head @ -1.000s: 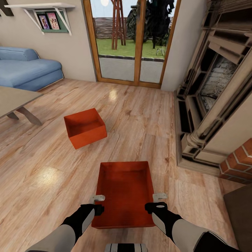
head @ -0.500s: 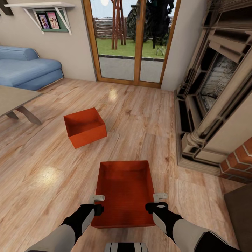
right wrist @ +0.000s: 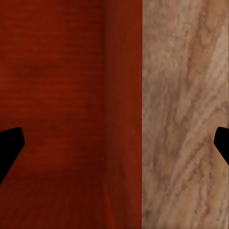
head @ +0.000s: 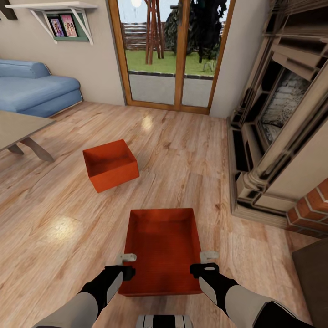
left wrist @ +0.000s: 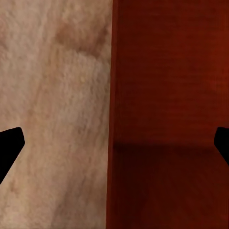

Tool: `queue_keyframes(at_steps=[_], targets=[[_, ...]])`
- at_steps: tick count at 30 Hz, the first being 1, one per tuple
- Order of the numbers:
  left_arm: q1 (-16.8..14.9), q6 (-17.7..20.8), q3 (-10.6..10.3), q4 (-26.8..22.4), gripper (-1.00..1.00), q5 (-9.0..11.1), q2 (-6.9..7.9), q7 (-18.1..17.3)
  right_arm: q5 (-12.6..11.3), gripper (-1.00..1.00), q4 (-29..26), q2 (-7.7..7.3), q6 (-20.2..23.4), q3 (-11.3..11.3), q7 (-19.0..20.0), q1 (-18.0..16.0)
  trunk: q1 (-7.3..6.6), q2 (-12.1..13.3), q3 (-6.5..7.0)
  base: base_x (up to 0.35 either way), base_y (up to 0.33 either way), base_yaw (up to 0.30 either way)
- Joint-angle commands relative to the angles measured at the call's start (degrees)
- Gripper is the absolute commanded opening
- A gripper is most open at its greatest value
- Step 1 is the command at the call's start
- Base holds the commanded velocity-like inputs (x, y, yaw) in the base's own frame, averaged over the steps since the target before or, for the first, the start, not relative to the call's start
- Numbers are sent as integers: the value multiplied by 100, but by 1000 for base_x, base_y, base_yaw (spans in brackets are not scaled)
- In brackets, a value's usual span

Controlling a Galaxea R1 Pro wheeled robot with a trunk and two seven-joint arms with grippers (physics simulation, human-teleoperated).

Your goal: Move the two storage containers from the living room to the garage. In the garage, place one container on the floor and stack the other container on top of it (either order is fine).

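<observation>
Storage containers on light plank floor point(head: 191, 155), living room: near bin point(head: 161, 248) straddled by left gripper point(head: 127, 265) and right gripper point(head: 206, 263), jaws spread wide over its side walls (each rim between the fingers). Second bin point(head: 110, 165) beyond-left, open floor around; fireplace point(head: 278, 132) right.

The right gripper point(right wrist: 114, 143) stood spread open astride the orange-red plastic storage container's point(right wrist: 62, 95) wall, over light wood plank flooring point(right wrist: 186, 114).

Bright daylight through glass doors point(head: 175, 54); floor point(head: 59, 228) glare; wrist views soft.
</observation>
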Motion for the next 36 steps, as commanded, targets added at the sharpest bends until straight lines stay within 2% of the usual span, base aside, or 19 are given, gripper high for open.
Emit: queue_keyframes(at_steps=[1,3,30,31,36], targets=[[0,29,-14,-12,100,52,0,32,-26,100,-12,-2,38,50,-36,-2,21,-43,-22,0,0,0],[0,29,-14,-12,100,50,0,31,-27,100,-12,-2,38,50,-36,-2,65,-123,-58,0,0,0],[0,90,0,16,100,54,0,59,-27,100,-12,-3,38,42,-36,-2,65,-123,-58,0,0,0],[0,90,4,27,-100,63,0,62,-27,-100,-12,-3,38,42,-36,-2,65,-123,-58,0,0,0],[0,66,6,53,-100,77,-3,73,-27,-100,-12,-2,43,42,-36,-2,65,-123,-58,0,0,0]])
